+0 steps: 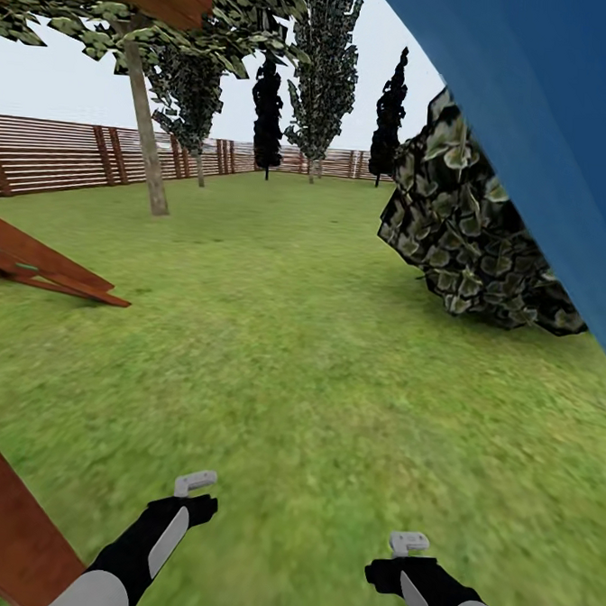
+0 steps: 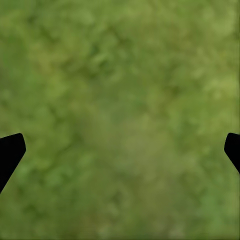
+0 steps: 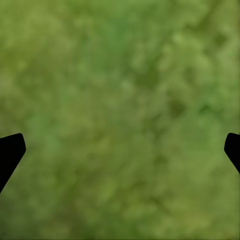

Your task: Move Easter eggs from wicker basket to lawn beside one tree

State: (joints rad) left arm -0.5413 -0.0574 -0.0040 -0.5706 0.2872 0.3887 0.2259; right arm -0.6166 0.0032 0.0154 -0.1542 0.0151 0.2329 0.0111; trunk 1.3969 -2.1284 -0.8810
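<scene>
Nothing to read here — no lettering, label, brand, number or sign stands on the wooden fence (image 1: pixel 51 154), the blue slide (image 1: pixel 551 112) or the lawn (image 1: pixel 317 358) — not a single legible mark.

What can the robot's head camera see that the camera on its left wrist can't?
The head view takes in the bare-trunked tree, the wooden fence, a leafy bush, a blue slide and both arms with the left pincer and right pincer. The left wrist view adds a close look at two wide-apart dark fingertips. Both show the lawn, with nothing held.
</scene>
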